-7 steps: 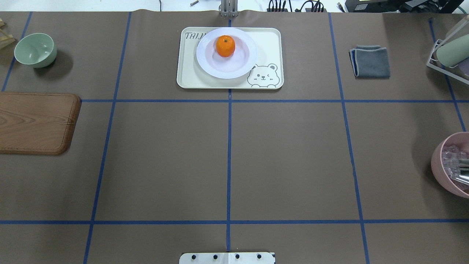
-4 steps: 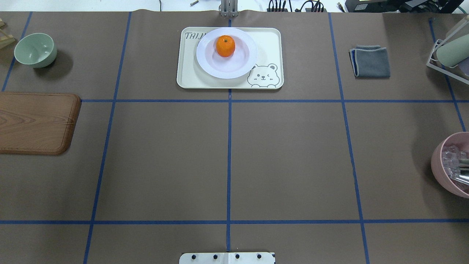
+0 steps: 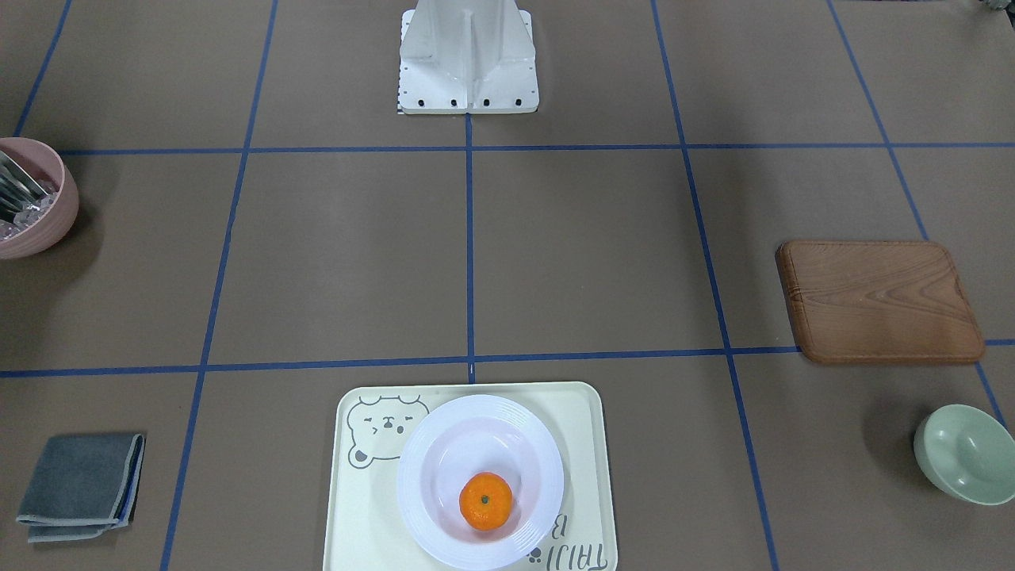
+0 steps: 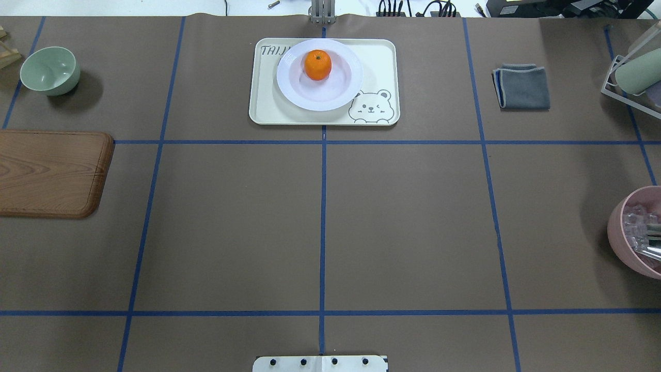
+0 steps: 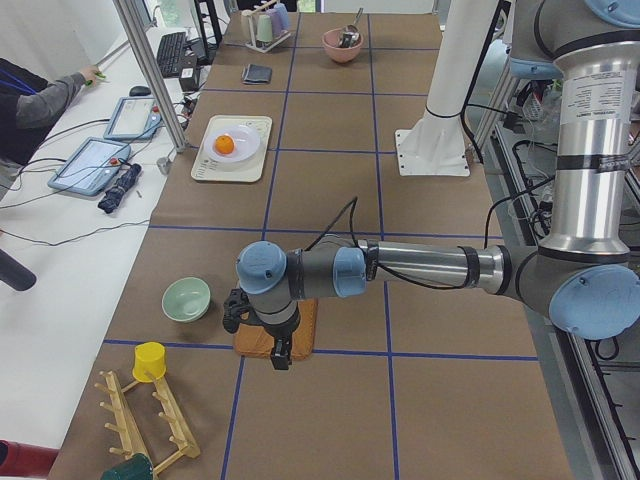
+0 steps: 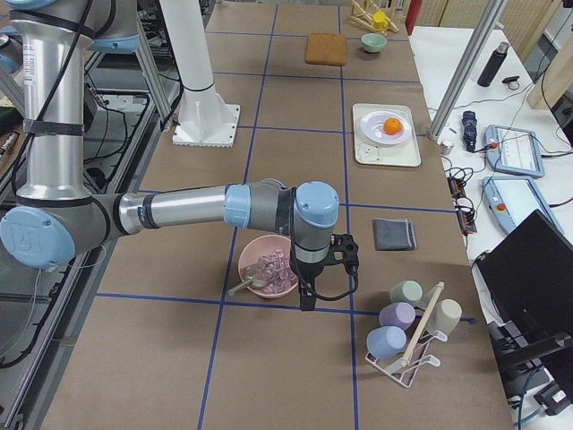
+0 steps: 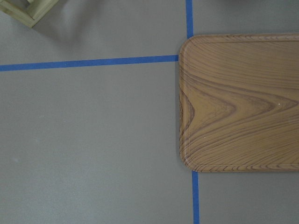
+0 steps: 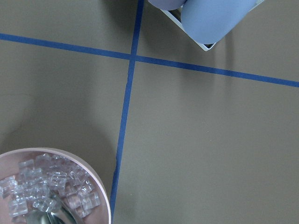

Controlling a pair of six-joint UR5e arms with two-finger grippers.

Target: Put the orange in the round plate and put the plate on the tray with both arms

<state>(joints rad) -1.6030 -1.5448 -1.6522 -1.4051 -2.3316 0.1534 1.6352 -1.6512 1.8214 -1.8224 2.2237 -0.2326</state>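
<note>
Reaching low at opposite ends of the table (image 4: 413,232), the left gripper (image 5: 281,358) hangs by the wooden board (image 4: 46,173), the right gripper (image 6: 305,300) by the pink bowl (image 4: 617,227); their fingers are spread wide. Far centre, the tray (image 4: 268,108), lettered "TAIJ", carries the round plate (image 4: 289,88) holding the orange (image 4: 317,64).

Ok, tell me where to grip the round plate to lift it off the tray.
Pinch the round plate by its wide ridged rim, left and right edges, from above: its far edge crowds the wall of the tray, and the orange occupies the sunken centre.
</note>
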